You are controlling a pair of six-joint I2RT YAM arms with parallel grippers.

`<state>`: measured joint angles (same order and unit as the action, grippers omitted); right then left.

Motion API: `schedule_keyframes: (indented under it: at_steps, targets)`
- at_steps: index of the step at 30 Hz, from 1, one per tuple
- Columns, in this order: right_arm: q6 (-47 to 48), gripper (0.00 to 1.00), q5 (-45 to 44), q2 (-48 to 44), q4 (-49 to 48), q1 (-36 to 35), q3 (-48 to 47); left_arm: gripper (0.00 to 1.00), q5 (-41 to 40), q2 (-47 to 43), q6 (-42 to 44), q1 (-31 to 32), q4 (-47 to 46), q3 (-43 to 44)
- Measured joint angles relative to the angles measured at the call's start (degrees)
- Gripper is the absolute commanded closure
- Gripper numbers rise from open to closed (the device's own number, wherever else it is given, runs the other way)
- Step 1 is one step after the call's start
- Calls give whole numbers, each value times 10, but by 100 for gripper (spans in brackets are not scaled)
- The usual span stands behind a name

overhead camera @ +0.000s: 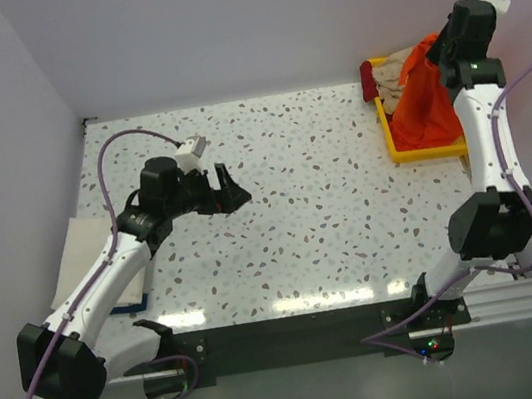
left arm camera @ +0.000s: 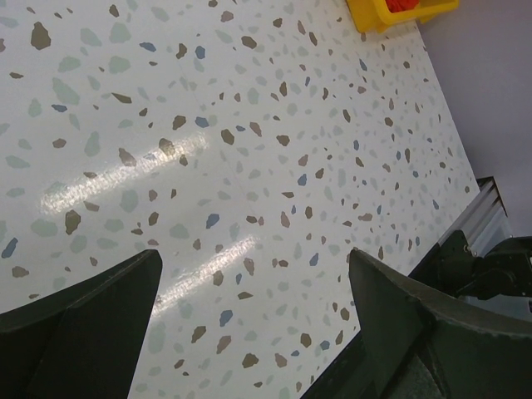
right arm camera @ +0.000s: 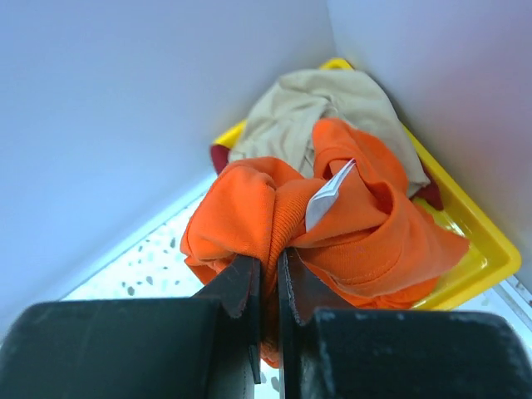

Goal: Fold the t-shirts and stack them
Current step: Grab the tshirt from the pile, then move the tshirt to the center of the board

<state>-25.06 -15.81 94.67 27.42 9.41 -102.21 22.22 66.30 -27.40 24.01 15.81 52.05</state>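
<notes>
Orange tee lifted at tray corner
Right gripper [right arm camera: 268, 287] jaws pinch the orange t-shirt [right arm camera: 349, 224] above the yellow tray [right arm camera: 486, 241]; left gripper [left arm camera: 249, 324] jaws wide over bare surface [left arm camera: 249, 125].

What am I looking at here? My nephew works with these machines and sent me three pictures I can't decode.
Two robot arms are bolted at the near edge of a speckled table. One picture looks down from above; the other two come from cameras on each arm's wrist. The left gripper hangs open over bare table, holding nothing. The right gripper is shut on an orange t-shirt with a white neck tag, lifting it from a yellow tray in the far right corner. A beige t-shirt and something dark red remain in the tray. Pale folded cloth lies near the left arm.
</notes>
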Motion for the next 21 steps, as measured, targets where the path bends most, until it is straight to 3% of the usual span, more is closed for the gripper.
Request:
schedule_keyframes:
  at_steps: [13, 21]
  targets:
    - [-51, 100, 206, -91, -49, -6, -57, 0, 12, -12, -7, -1, -16, -14]
    - [-127, 100, 293, -130, -112, -74, -165, 0, 21, -24, -38, -2, -50, -34]
